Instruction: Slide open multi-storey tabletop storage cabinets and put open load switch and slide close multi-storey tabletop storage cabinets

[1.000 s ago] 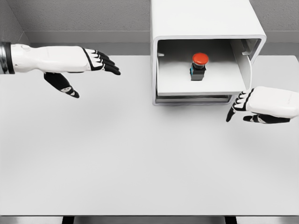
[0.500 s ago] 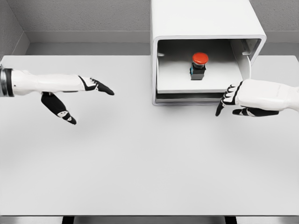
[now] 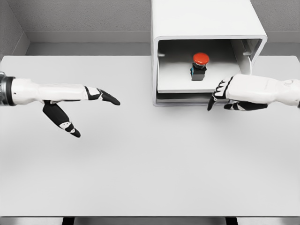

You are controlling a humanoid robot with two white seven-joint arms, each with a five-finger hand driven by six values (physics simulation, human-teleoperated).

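White desk (image 3: 140, 164) under grey walls carries a white storage cabinet (image 3: 206, 23) at its far edge, whose drawer (image 3: 197, 86) stands pulled out with the red-capped load switch (image 3: 199, 66) already upright inside, so only sliding it shut seems left. The right hand (image 3: 225, 92), fingers loosely curled and empty, sits at the drawer's front right corner, having moved leftward toward it. Far left of the cabinet, the left hand (image 3: 89, 101) hovers with fingers apart, lower than before.
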